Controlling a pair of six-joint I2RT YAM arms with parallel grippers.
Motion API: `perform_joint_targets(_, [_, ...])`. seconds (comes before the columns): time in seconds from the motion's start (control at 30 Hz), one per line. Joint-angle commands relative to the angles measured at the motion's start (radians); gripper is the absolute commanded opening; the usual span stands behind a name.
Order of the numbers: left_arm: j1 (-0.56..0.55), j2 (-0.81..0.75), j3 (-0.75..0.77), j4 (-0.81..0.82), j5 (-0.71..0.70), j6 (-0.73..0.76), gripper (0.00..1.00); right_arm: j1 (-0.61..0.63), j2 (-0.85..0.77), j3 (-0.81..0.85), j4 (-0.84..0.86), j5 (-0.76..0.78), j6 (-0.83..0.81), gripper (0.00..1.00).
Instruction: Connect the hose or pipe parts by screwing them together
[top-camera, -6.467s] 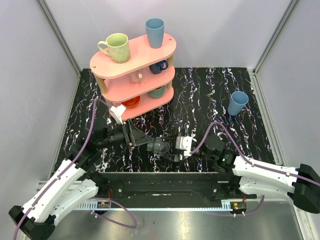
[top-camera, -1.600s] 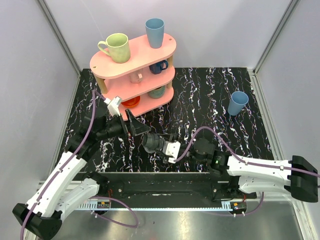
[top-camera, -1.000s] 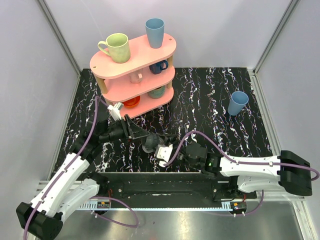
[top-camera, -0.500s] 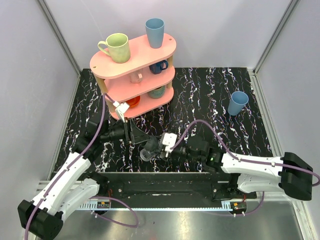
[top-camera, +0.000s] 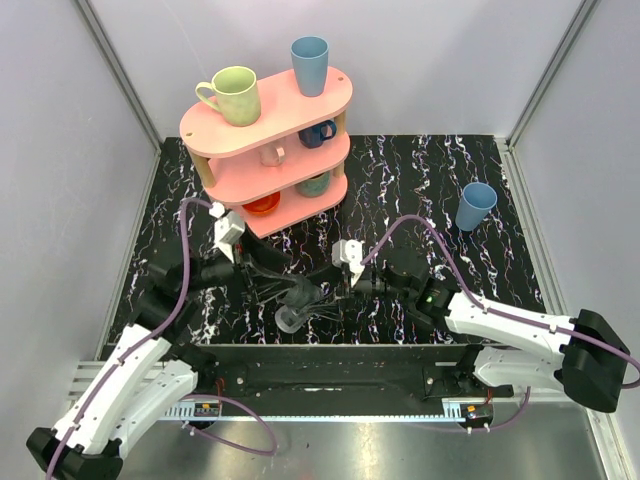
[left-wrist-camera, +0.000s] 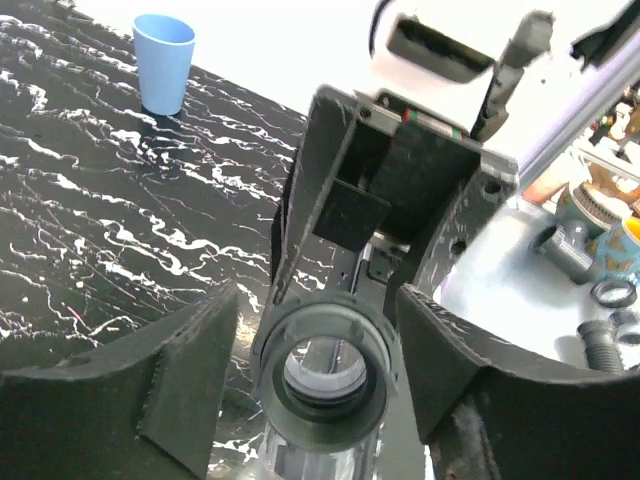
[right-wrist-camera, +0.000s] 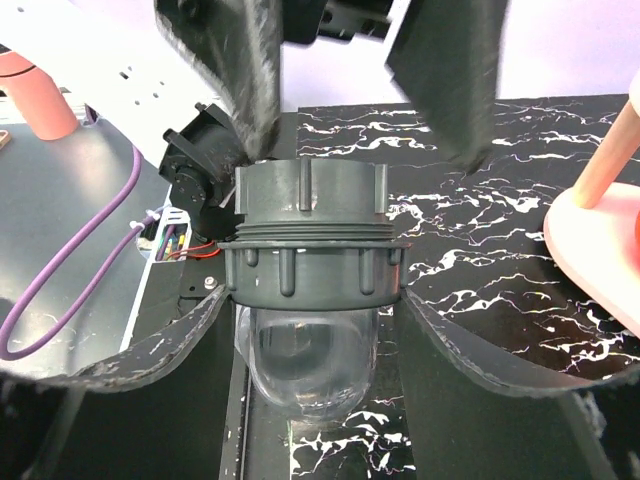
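Observation:
The hose or pipe parts (right-wrist-camera: 310, 270) sit joined in line: a dark ribbed collar, a grey threaded ring above it and a clear rounded bowl (right-wrist-camera: 305, 365) below. My right gripper (right-wrist-camera: 310, 300) is shut on the collar, one finger against each side. In the left wrist view I look down the bore of the grey ring (left-wrist-camera: 325, 370). My left gripper (left-wrist-camera: 315, 300) straddles that ring, open, with a gap on each side. From the top view both grippers meet at the parts (top-camera: 298, 300) near the table's front middle: the left gripper (top-camera: 283, 283) comes from the left, the right gripper (top-camera: 333, 292) from the right.
A pink three-tier shelf (top-camera: 215, 128) with mugs and cups stands at the back left, just behind the left arm. A blue cup (top-camera: 476, 205) stands alone at the right. The black base rail (top-camera: 320, 365) runs along the near edge. Purple cables loop over both arms.
My left gripper's jaws have spread and let go of the grey ring. The right arm has turned and shifted a little, still gripping the collar, and the clear end now points toward the near edge.

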Motion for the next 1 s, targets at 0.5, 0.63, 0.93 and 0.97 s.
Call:
perform_joint_targets(0.5, [0.002,0.052,0.226,-0.479,-0.359,-0.304,0.9,0.107,-0.064,-0.056,0.062,0.485,-0.402,0.0])
perform_joint_targets(0.63, [0.002,0.03,0.18,-0.435,-0.375,-0.344,0.89,0.21,-0.012,-0.045,0.087,0.687,-0.558,0.0])
perform_joint_targets(0.93, [0.002,0.052,0.138,-0.474,-0.367,-0.343,0.9,0.362,0.068,-0.065,0.25,0.893,-0.683,0.0])
perform_joint_targets(0.97, [0.002,0.049,0.137,-0.473,-0.372,-0.344,0.91,0.365,0.074,-0.067,0.257,0.898,-0.686,0.0])
